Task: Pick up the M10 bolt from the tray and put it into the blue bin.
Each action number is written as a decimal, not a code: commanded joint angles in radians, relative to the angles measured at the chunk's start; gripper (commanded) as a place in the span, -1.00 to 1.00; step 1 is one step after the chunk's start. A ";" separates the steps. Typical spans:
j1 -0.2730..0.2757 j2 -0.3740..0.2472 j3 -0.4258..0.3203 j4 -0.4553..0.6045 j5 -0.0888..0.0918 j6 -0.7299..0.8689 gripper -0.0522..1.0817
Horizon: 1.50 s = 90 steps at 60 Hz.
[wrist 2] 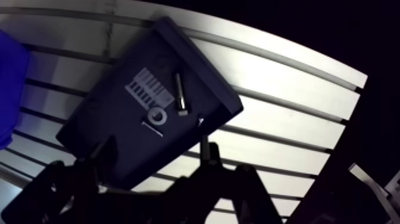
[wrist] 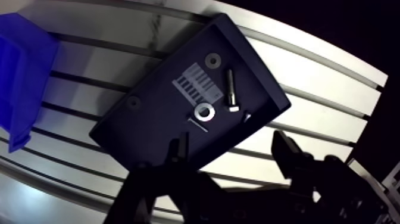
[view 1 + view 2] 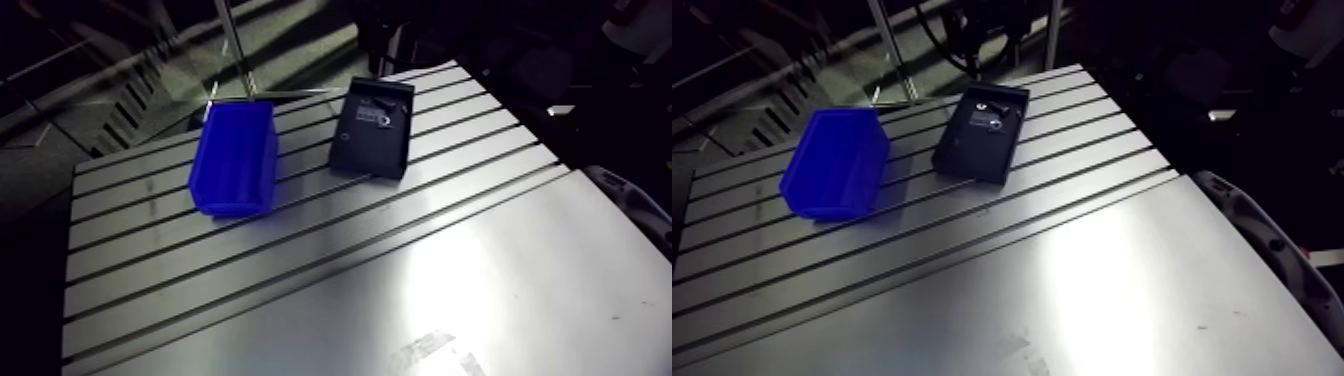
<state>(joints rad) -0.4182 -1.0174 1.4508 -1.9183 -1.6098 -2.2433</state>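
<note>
A dark flat tray [image 2: 149, 128] lies on the slotted table, tilted relative to my gripper. In it lies a metal bolt [image 2: 230, 89], head toward my fingers, next to a white label [image 2: 198, 88]. My gripper [image 2: 232, 149] hovers above the tray's near edge, open, with nothing between its fingers. The bolt sits just ahead of the gap between them. The blue bin [image 3: 235, 160] stands to the tray's left in the arm view, open side up. In the wrist view only a part of the blue bin [image 2: 21, 77] shows, off to the side.
The tray also holds a bright washer [image 2: 205, 111], a darker washer [image 2: 212, 60], a thin pin [image 2: 198, 124] and a tiny screw [image 2: 247, 117]. The table's edge [image 3: 520, 110] runs close behind the tray on the right. A smooth metal plate [image 3: 450, 290] covers the near table.
</note>
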 commanded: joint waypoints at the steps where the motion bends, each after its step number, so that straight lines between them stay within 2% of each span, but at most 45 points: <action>1: 0.001 0.015 0.001 -0.012 0.000 -0.002 -0.34; 5: 0.001 0.022 -0.002 -0.015 0.000 -0.005 -0.30; 8: 0.001 0.032 -0.007 -0.015 0.000 -0.025 -0.20; 38: 0.001 0.076 -0.012 -0.038 0.000 -0.037 -0.12; 45: 0.001 0.081 -0.014 -0.042 0.000 -0.038 -0.04; 58: 0.004 0.090 -0.008 -0.074 -0.002 -0.037 -0.03; 72: 0.004 0.107 -0.009 -0.083 -0.015 -0.037 -0.02; 90: 0.005 0.118 -0.013 -0.098 -0.022 -0.039 -0.02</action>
<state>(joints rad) -0.4130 -0.9063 1.4396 -2.0102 -1.6267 -2.2816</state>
